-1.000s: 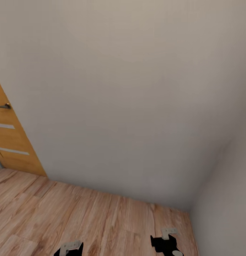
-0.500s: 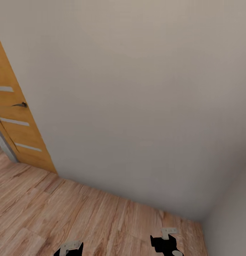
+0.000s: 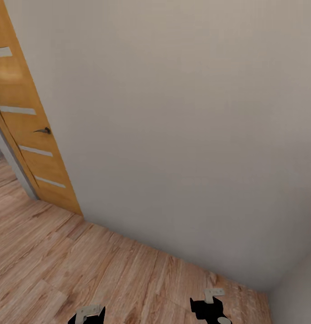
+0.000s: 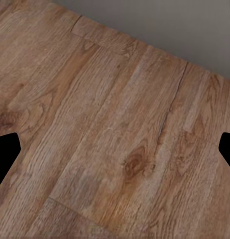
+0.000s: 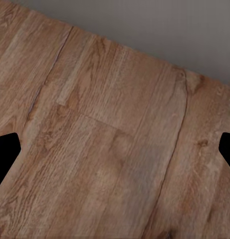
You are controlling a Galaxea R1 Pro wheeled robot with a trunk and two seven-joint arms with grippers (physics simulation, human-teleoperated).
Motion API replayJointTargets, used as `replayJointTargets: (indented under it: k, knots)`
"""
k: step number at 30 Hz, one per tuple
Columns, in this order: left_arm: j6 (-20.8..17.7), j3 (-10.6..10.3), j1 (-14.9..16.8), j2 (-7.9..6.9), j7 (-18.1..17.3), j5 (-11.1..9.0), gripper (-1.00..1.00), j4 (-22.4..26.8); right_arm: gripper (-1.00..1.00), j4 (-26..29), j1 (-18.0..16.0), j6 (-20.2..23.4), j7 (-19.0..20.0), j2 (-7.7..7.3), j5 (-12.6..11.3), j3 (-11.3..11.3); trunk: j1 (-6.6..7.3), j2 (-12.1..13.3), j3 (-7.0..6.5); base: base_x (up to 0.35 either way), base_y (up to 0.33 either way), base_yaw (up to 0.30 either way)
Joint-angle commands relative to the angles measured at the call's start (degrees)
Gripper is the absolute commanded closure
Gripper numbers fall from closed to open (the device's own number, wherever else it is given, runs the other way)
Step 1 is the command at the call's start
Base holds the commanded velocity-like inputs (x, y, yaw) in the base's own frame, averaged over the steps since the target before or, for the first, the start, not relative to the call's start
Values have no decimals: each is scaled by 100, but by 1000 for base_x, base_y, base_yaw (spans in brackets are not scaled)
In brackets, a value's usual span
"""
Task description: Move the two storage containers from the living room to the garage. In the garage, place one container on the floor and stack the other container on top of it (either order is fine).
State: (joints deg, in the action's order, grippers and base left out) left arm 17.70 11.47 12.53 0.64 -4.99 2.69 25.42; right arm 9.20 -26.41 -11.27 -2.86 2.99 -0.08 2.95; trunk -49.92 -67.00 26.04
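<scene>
The two storage containers are out of view. I face a plain pale wall (image 3: 182, 126) above light wood plank flooring (image 3: 83, 270). My left gripper (image 3: 88, 313) and right gripper (image 3: 212, 305) hang low over the planks at the near edge of the head view. In the left wrist view the black fingertips (image 4: 6, 154) stand far apart with bare planks between them, so that gripper (image 4: 115, 154) is open. My right gripper (image 5: 115, 154) is open the same way, its fingertips (image 5: 6, 152) wide apart over bare planks.
An orange-brown wooden door (image 3: 25, 117) with pale stripes and a dark lever handle (image 3: 43, 131) stands at the left, with a grey frame edge (image 3: 14, 166) beside it. A second wall meets the first at the right corner (image 3: 274, 288).
The whole head view has swung: the door and its handle now sit further right and higher in the picture, and the right corner has slid toward the edge. The grippers keep their places.
</scene>
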Motion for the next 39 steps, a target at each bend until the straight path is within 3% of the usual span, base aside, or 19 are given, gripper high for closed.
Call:
replayJointTargets:
  k: [1,9,25,39]
  knots:
    - [14,49,4,6,-46,28,-100,-2,-100,-6,-4,-15,-30,0,-1,31,-2,-3,6,243,0,12]
    - [14,49,4,6,-46,29,-100,-2,-100,-6,-4,-15,-30,0,-1,31,-2,-3,6,249,0,202]
    - [14,49,4,6,-46,29,-100,-2,-100,-6,-1,-15,-34,0,-1,31,-2,-3,6,20,0,274]
    - [14,49,4,6,-46,30,-100,-2,-100,-6,2,-26,-30,0,-1,31,-2,-3,6,4,0,37]
